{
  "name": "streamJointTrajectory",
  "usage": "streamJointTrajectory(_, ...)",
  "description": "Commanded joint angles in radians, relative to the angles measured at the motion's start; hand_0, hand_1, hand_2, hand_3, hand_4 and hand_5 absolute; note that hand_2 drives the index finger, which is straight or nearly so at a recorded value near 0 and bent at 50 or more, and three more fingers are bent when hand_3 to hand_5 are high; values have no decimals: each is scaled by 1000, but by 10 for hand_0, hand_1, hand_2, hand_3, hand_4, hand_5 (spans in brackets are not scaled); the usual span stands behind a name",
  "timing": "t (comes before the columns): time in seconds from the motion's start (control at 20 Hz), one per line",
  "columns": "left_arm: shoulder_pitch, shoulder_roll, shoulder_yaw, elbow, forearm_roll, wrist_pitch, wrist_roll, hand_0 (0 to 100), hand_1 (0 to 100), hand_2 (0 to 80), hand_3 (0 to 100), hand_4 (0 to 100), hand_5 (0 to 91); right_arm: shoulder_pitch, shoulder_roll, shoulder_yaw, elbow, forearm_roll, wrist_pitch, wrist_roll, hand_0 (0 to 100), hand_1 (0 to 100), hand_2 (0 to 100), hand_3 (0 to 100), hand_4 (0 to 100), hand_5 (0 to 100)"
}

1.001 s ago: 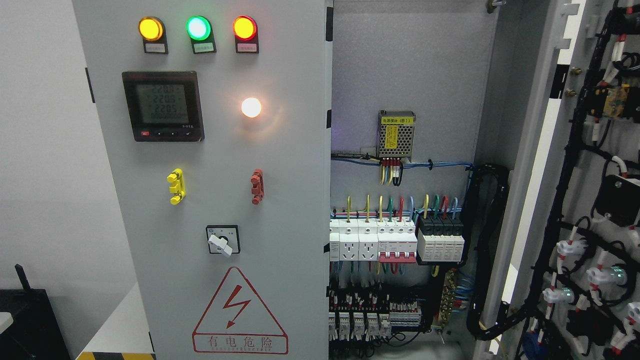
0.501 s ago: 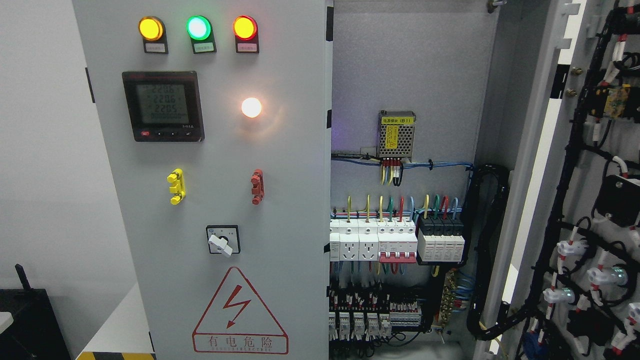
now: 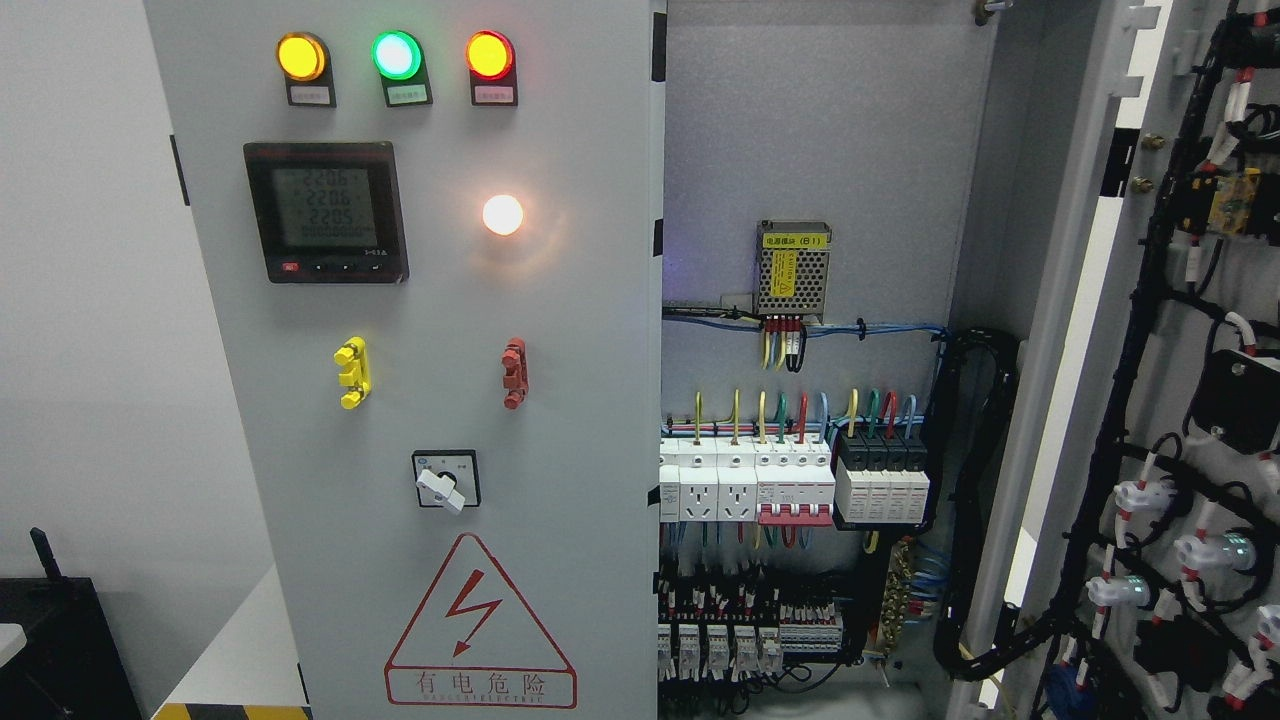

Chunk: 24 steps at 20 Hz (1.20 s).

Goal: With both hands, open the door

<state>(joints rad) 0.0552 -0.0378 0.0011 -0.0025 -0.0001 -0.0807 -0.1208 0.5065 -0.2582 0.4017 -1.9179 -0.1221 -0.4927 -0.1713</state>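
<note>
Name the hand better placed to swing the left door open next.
Neither can be favoured: no hand is in view. The left door is shut, its free edge at the middle, beside the right door, already open.

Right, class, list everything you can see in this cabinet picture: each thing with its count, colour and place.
Left door: one, grey, shut, left half of picture.
Indicator lamps: three, amber, green, red, top of left door.
Meter: one, black with grey display, below the lamps.
White light: one, lit, right of the meter.
Handles: one yellow, one red, mid door.
Rotary switch: one, white knob on black plate, below the handles.
Warning triangle: one, red, bottom of door.
Power supply: one, metal with yellow label, cabinet back wall.
Breakers: row, white, red and black, mid interior.
Right door: one, grey, swung open, cabling on its inner face.
Robot's hands: none in view.
</note>
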Motion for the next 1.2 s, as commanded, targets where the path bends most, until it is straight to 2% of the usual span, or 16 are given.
streamJointTrajectory(0.0,0,-2,0,-1,-14,1,3,120,389,0,0,0,0,-218,43,17,-104,-2,109,-1,120,389,0,0,0,0)
streamJointTrajectory(0.1,0,-1,0,-1,-14,1,3,120,389,0,0,0,0,-284,109,11,-75,-2,182,-1,120,389,0,0,0,0)
streamJointTrajectory(0.2,0,-1,0,-1,-14,1,1,120,389,0,0,0,0,-339,145,-6,-56,-4,239,-1,120,389,0,0,0,0)
streamJointTrajectory(0.5,0,-2,0,-1,-14,1,3,120,389,0,0,0,0,-477,155,9,-38,-5,400,4,120,389,0,0,0,0)
streamJointTrajectory(0.7,0,-1,0,-1,-14,1,3,120,389,0,0,0,0,-575,203,0,45,-63,465,52,120,389,0,0,0,0)
streamJointTrajectory(0.9,0,-1,0,-1,-14,1,3,120,389,0,0,0,0,-654,238,-3,103,-79,532,53,120,389,0,0,0,0)
streamJointTrajectory(1.15,0,-1,0,-1,-14,1,1,120,389,0,0,0,0,-730,251,-9,198,-119,577,53,120,389,0,0,0,0)
